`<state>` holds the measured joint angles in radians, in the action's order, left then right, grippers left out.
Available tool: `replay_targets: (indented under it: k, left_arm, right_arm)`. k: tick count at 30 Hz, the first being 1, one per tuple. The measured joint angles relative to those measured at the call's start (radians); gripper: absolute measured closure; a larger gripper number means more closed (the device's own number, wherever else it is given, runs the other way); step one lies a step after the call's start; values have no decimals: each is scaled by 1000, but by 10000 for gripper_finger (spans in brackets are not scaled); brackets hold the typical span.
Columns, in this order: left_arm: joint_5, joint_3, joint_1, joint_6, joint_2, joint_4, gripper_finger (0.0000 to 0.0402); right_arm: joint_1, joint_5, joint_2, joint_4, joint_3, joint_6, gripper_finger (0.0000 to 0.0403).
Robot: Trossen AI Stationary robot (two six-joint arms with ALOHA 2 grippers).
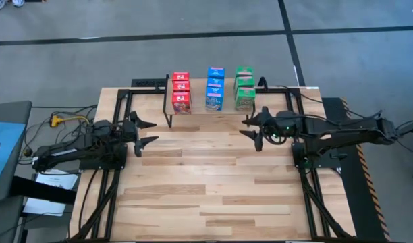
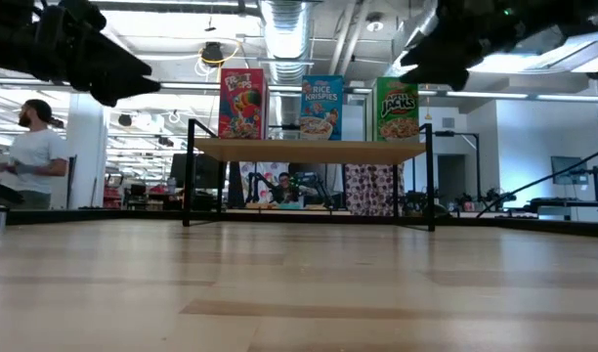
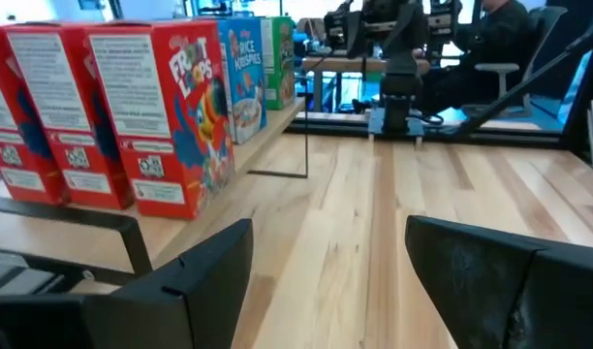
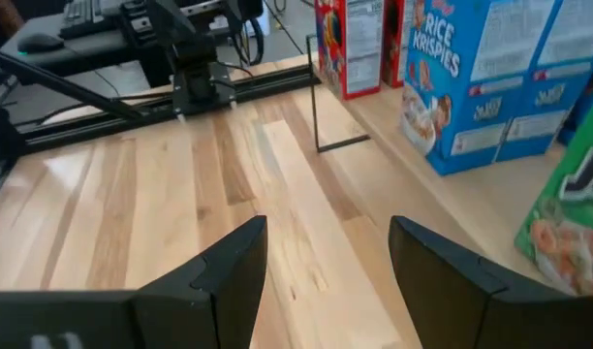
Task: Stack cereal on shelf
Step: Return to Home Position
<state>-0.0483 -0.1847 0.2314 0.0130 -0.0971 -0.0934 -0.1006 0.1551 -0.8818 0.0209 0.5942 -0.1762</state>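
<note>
The cereal stands upright in three rows on the shelf (image 1: 198, 101) at the table's far middle: red boxes (image 1: 181, 92), blue boxes (image 1: 214, 88), green boxes (image 1: 244, 88). The low view shows the front red (image 2: 242, 103), blue (image 2: 321, 108) and green (image 2: 397, 110) boxes on the shelf top (image 2: 309, 149). My left gripper (image 1: 147, 133) hovers open, left of the shelf's near corner, pointing past the red boxes (image 3: 151, 116). My right gripper (image 1: 250, 128) hovers open off the shelf's near right corner, near the blue (image 4: 490, 78) and green (image 4: 573, 223) boxes. Both are empty.
The slatted wooden tabletop (image 1: 213, 189) stretches free in front of the shelf. Black frame rails (image 1: 119, 101) run along the table's sides and far edge. Cables (image 1: 61, 120) lie off the left edge. A person (image 2: 30, 147) stands in the room beyond, and another sits behind the shelf (image 2: 282, 188).
</note>
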Motion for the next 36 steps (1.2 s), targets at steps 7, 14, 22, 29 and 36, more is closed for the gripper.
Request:
replay_targets:
  k: [7,14,22,29,36]
  left_arm:
    - [0,36,0,-35,0,9,140]
    - [-1,41,0,-34,0,45,140]
    - [-1,41,0,-44,0,59,140]
    - [-1,41,0,-61,0,61,140]
    - [-1,41,0,-60,0,60,140]
  right_arm:
    - [10,1,79,-78,-121,-26,163]
    - [10,1,186,-211,-270,-28,163]
    - [10,1,309,-267,-387,-37,163]
    - [10,1,406,-312,-477,-36,163]
    - [10,-128,506,-424,-583,-36,163]
